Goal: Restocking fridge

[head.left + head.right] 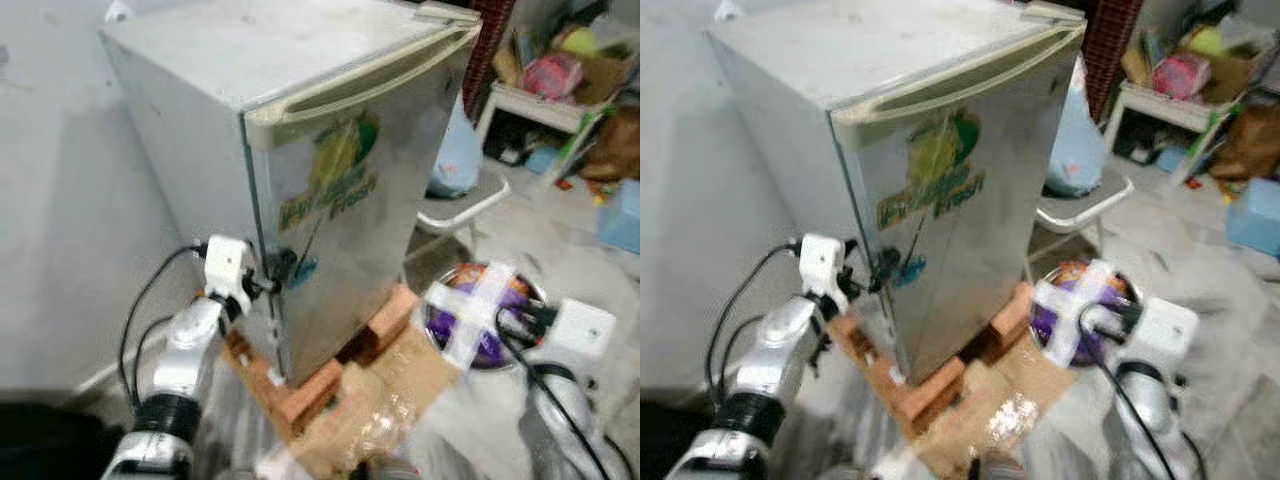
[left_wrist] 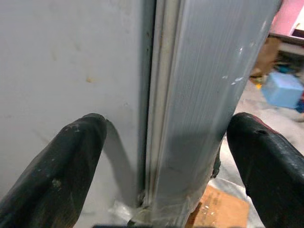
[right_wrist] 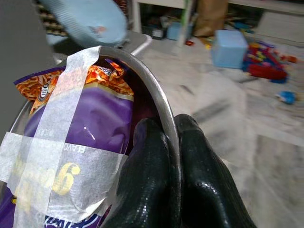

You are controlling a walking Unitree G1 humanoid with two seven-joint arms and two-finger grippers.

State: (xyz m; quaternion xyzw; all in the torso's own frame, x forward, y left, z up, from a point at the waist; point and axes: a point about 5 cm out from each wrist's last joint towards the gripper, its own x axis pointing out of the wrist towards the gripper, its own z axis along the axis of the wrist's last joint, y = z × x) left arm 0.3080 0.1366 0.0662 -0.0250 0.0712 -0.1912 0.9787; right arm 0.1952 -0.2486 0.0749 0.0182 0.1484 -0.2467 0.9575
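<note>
1. A small silver fridge stands on red bricks on the floor, with its door shut. A pale handle runs along the top of the door.
2. The left gripper is at the low corner of the fridge, right at the door's edge. Its two black fingers are wide open. One sits on the grey side wall and the other is out past the front of the door. They are not squeezing anything yet.
3. The right gripper is shut tight on the thin rim of a round metal bowl. The bowl is held just beside the fridge, on the robot's right.
4. In the bowl is a purple and orange snack bag. White tape crosses over it and keeps it in.
5. I think the bag is light and soft and would crush if squeezed hard. The bowl is stiff and its rim looks smooth, so it could slip or tip. Holding it by the rim, as now, and keeping it level seems best.
6. The door looks stiff and may stick shut. The pale handle on top looks like a good place to pull, or the long edge where the left fingers are.
</note>
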